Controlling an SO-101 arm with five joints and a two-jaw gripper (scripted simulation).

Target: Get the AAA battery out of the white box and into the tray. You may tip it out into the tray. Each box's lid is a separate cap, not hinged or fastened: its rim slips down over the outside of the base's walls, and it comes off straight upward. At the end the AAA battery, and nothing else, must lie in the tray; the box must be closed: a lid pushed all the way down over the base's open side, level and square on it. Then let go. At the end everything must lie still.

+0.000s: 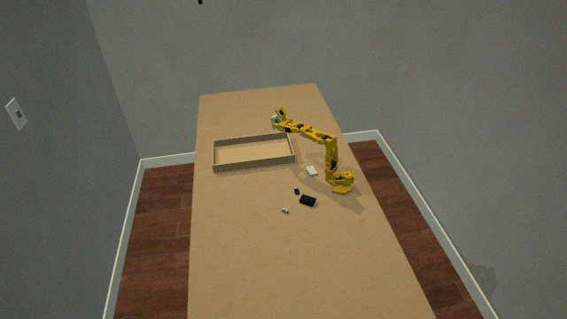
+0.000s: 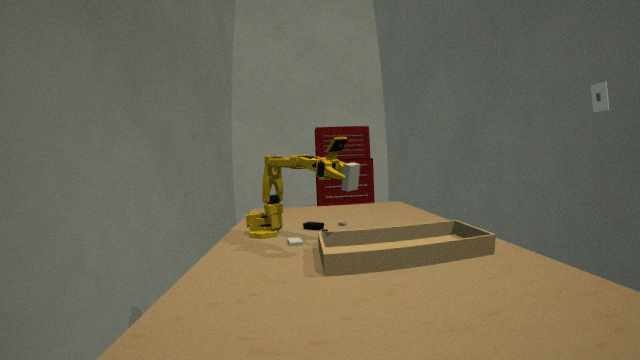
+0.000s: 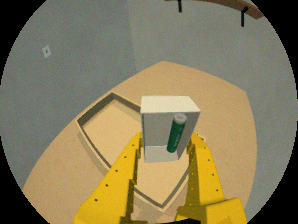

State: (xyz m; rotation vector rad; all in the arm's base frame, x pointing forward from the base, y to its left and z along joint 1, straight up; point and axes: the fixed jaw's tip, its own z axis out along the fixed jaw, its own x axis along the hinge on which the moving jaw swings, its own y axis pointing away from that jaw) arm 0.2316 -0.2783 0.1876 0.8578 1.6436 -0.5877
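My gripper [image 3: 166,156] is shut on the open white box base [image 3: 168,129] and holds it high in the air, turned on its side. A green AAA battery [image 3: 177,133] lies inside the base against its right wall. In the exterior view the white base [image 2: 350,176] hangs at my fingertips, well above the far left corner of the wooden tray [image 2: 406,245]. In the top view the base [image 1: 273,119] is above the tray's far right corner [image 1: 290,135]. The white lid [image 1: 312,170] lies flat on the table beside my arm's base.
A closed black box [image 1: 307,200] lies on the table in front of my arm's base [image 1: 341,182]. Two small loose items [image 1: 296,190] [image 1: 284,210] lie near it. A red cabinet [image 2: 345,165] stands behind the table.
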